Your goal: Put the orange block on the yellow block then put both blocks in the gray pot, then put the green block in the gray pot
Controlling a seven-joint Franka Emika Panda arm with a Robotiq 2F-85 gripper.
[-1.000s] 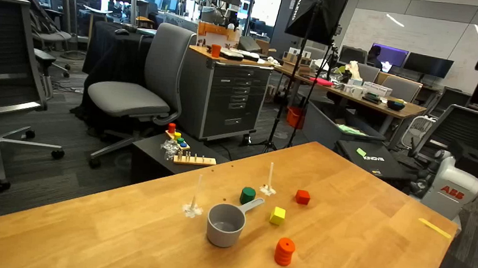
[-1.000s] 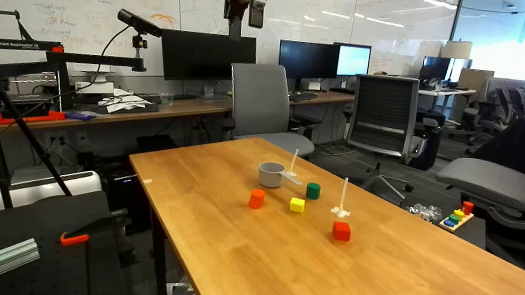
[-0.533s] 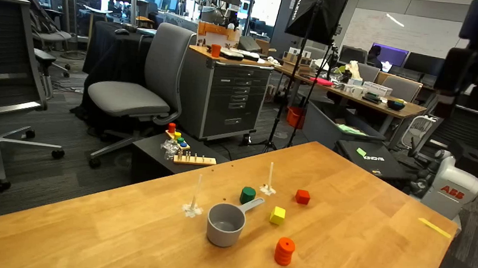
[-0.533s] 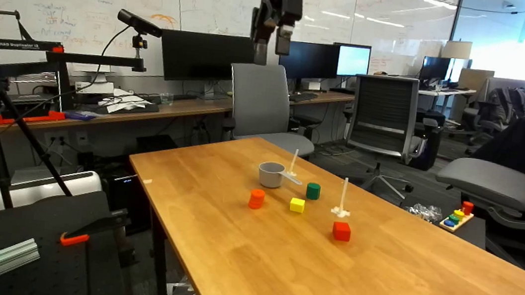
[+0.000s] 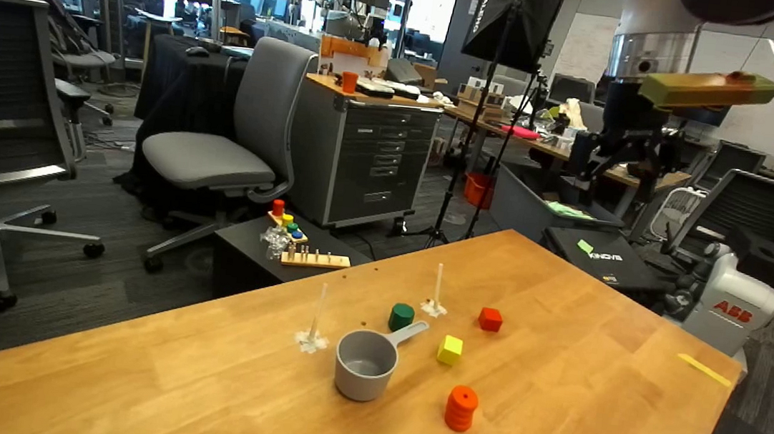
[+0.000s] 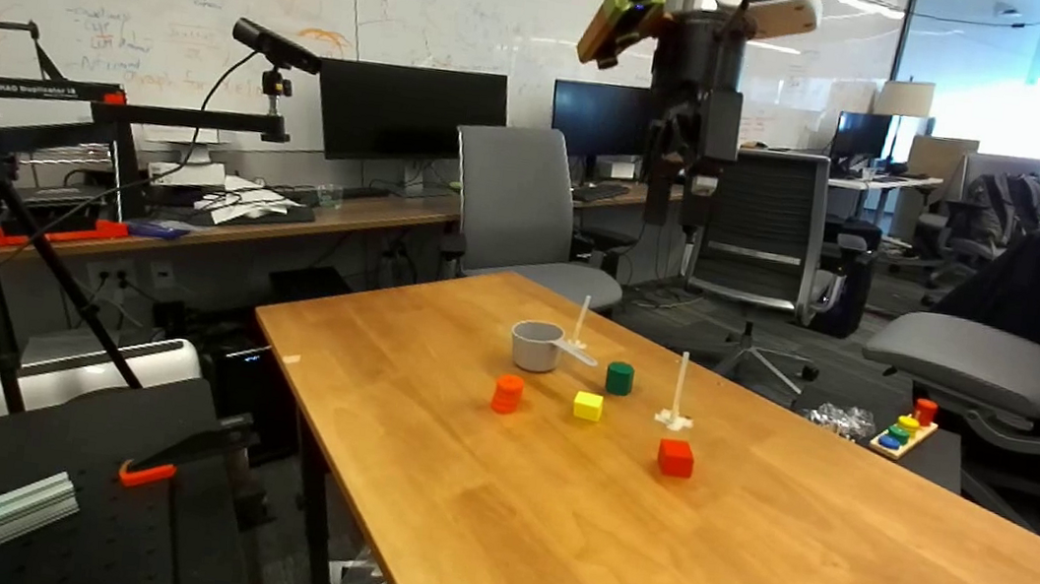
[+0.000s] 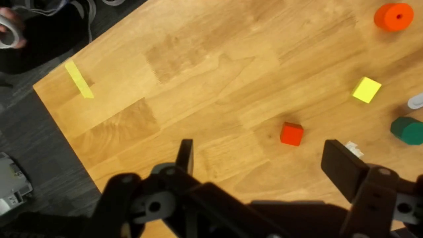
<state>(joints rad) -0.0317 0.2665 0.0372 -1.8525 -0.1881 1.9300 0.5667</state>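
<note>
Gray pot [image 7: 416, 101] mostly beyond wrist view's edge

Free air separates my spread gripper [image 7: 258, 148] from the red cube [image 7: 291, 134]; an upright pale dowel [image 6: 680, 387] stands near it, and the gray pot [image 5: 356, 385] juts its handle [image 5: 409, 332] near the green block [image 5: 401, 316].

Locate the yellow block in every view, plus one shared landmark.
In an exterior view: yellow block, lower half, right of green block.
In an exterior view: yellow block, lower half, left of green block.
Wrist view: yellow block, upper right, left of green block.
Shared landmark: green block.
</note>
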